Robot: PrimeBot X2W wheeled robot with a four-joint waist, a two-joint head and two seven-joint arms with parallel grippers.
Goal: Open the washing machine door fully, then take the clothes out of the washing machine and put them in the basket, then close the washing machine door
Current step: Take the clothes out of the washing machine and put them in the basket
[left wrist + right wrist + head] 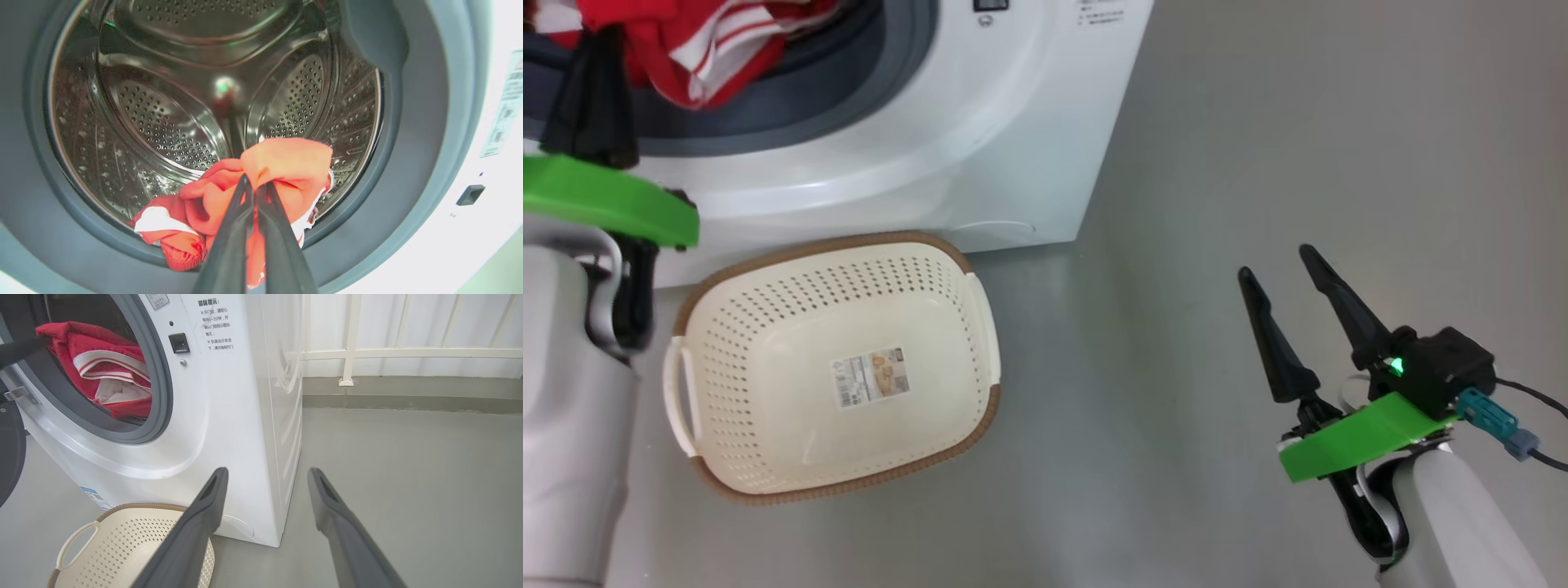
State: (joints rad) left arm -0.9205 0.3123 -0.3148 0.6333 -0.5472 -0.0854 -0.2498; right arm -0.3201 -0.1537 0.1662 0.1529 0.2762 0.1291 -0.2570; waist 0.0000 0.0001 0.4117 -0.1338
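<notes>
Left wrist view: left fingers (235,232) pressed together, pinching a fold of the clothes (288,161) right at their tips. Red cloth bunches above the tips and on both sides of them. The rest sags below, over the lower edge of the gasket (421,143), with white trim at the bundle's lower left. Steel drum (163,122) behind.

Head view: left fingers (592,90) reach into the washer (980,122) mouth at the top left corner, tips buried in the clothes (719,49). Red-and-white striped cloth spills across the gasket's lower edge. Basket (768,408) sits on the floor (1258,122), close against the washer's front bottom edge, below and right of the mouth, with a sticker inside. Cannot tell whether it touches the washer. Right fingers (1278,343) spread wide, gripping nothing, over the floor at lower right, well apart from basket and clothes.

Right wrist view: right fingers (192,531) spread, with the washer's front right corner seen between them. Clothes (102,363) are in the mouth at upper left, top end lifted where a dark left finger comes in from the left edge. Door (8,457) is swung open, its black rim at the left edge. Basket (122,543) at bottom left, partly behind one finger.
</notes>
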